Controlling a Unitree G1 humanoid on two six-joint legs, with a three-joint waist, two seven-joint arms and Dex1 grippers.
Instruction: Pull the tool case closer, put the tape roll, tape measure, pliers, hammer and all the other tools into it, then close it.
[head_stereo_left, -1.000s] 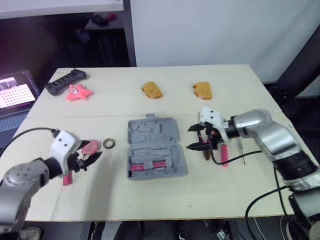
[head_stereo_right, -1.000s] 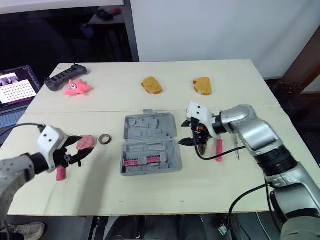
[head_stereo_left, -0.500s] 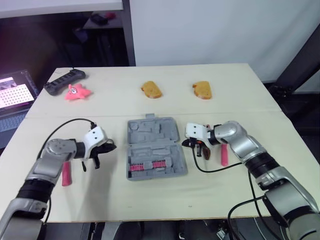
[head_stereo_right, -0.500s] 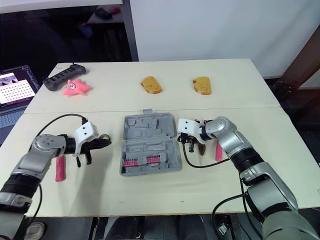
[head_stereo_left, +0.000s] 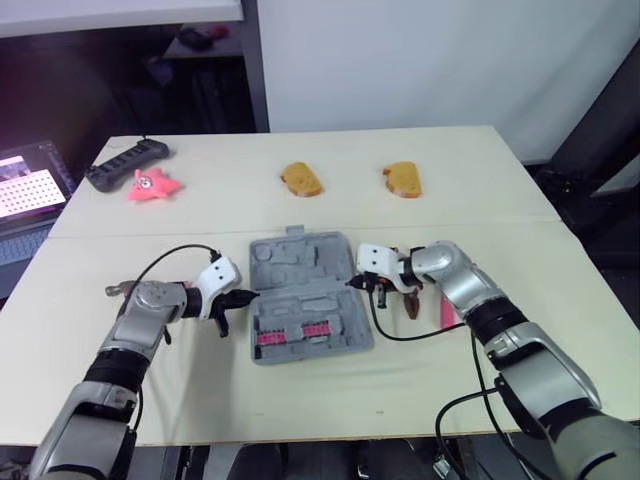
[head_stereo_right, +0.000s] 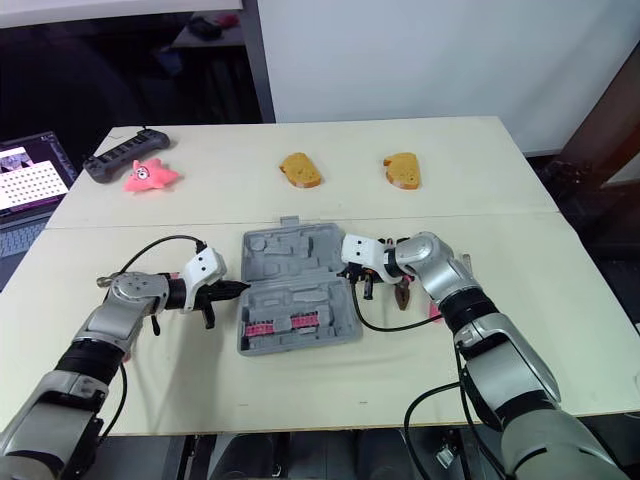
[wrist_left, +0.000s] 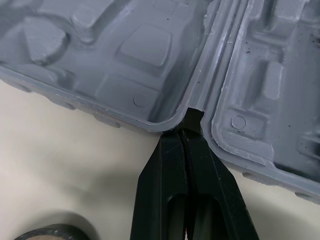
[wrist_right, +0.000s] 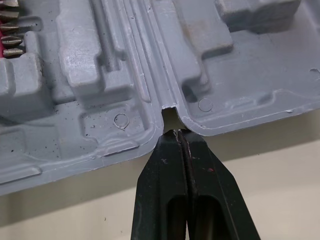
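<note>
Grey moulded plastic at mid-table: tool case (head_stereo_left: 308, 295), lying open and flat, one half toward the far side, the other toward the near edge. Strip of pink-red bits (head_stereo_left: 295, 332) seated in the near half.

At the case's left side, left gripper (wrist_left: 189, 131), black fingers pressed together with no gap, tips set into the hinge notch between the two halves. At the right side, right gripper (wrist_right: 176, 132), fingers likewise closed tight on nothing, tips right at the matching notch. On the table in the left wrist view, near that gripper, the edge of a dark ring (wrist_left: 50, 232), probably the tape roll. Just beyond the right forearm, flat on the table, a pink-handled tool (head_stereo_left: 446, 313).

Pale cream table (head_stereo_left: 300, 400), matt, with a straight seam crossing it from left to right just past the case. Along the far side: black power strip (head_stereo_left: 125, 163) at the left corner, pink starfish toy (head_stereo_left: 153, 184) just beside it, then two orange-brown bread-shaped pieces (head_stereo_left: 301, 180) (head_stereo_left: 404, 180) well apart from each other.

Behind the table, a plain white wall (head_stereo_left: 400, 60); to its left, a dark recess with a dark upright post. Off the table's left edge, a laptop (head_stereo_left: 30, 185) with its screen lit.
</note>
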